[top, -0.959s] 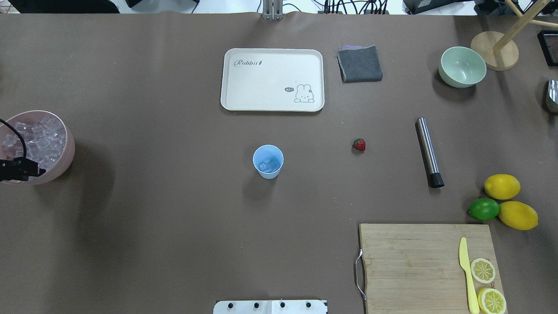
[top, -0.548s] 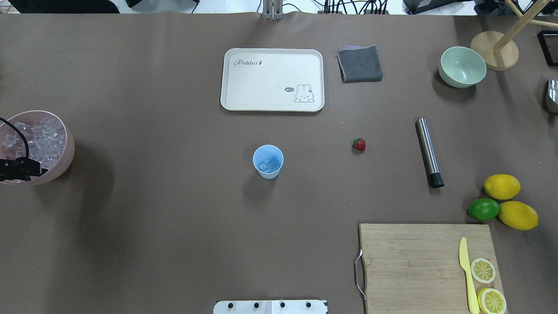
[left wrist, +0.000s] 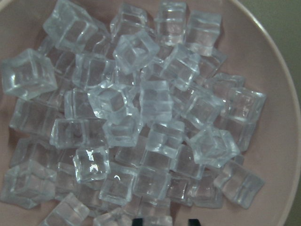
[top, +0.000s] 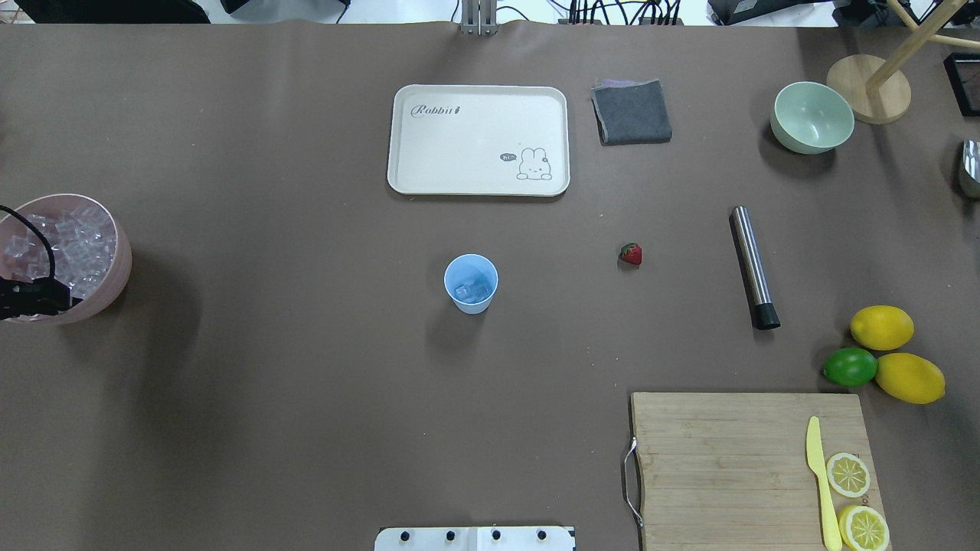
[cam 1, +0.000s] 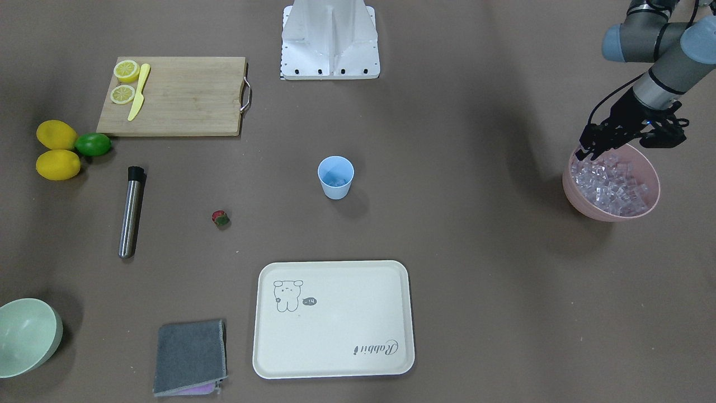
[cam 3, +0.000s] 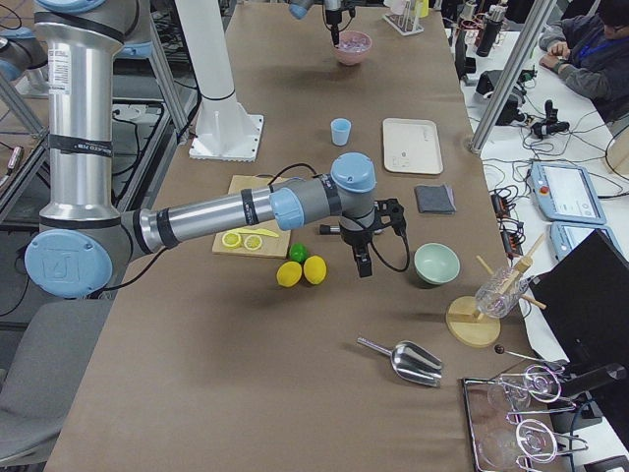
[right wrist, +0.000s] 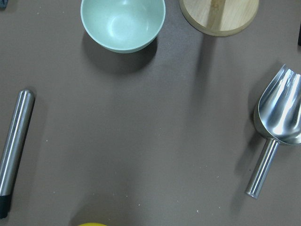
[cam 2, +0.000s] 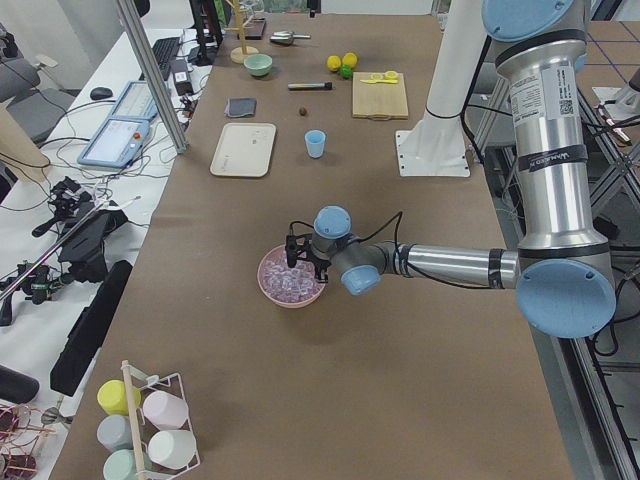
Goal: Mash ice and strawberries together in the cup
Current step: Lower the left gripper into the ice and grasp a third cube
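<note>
As the front-facing camera shows, the left gripper (cam 1: 587, 150) hangs over the pink bowl (cam 1: 576, 196) of ice (cam 1: 612, 184) by the surface's right edge. From overhead, the cup (top: 468, 304) stands mid-surface with ice inside, and the strawberry (top: 631, 254) lies apart from it toward the right edge. The tray (top: 478, 134) reads "Rabbit". Your left wrist camera shows the jaws parted above the ice. From the right end, the right gripper (cam 3: 365, 265) hangs over the surface. Whether its jaws are clenched, you cannot tell.

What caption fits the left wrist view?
Clear ice cubes heaped in the pink bowl, the open left gripper poised above them.
</note>
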You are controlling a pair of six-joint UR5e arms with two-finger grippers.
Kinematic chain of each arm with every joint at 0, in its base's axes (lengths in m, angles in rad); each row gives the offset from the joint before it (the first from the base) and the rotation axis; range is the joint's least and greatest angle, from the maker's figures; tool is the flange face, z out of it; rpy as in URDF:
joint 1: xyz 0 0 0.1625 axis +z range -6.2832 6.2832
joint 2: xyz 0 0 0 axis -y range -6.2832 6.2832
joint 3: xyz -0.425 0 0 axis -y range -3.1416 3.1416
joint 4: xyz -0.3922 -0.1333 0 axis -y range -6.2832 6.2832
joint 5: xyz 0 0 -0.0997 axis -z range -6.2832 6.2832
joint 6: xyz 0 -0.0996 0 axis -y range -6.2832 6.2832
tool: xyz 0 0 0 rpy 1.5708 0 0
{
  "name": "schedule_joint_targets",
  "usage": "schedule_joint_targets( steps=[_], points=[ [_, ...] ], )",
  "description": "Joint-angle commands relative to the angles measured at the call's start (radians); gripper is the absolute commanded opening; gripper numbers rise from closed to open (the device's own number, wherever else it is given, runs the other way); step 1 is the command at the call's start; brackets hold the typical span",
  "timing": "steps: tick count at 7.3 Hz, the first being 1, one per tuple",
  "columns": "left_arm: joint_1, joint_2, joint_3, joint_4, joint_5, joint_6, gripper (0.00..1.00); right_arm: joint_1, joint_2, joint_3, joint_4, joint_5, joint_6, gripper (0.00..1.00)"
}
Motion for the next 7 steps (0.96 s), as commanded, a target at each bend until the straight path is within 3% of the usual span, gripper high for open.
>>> schedule_joint_targets(
  steps=[1, 5, 7],
  points=[
    [-0.004, 0.006, -0.019, 0.001, -0.008, 0.005, 0.0, 0.0, 0.0, 0.0, 0.0, 0.002, 0.0, 1.0],
    [-0.153, -0.005, -0.071, 0.012, -0.139, 0.115, 0.0, 0.0, 0.0, 0.002, 0.0, 0.005, 0.002, 1.0],
    [-0.181, -0.105, -0.083, 0.015, -0.165, 0.099, 0.0, 0.0, 0.0, 0.002, 0.0, 0.005, 0.002, 1.0]
  ],
)
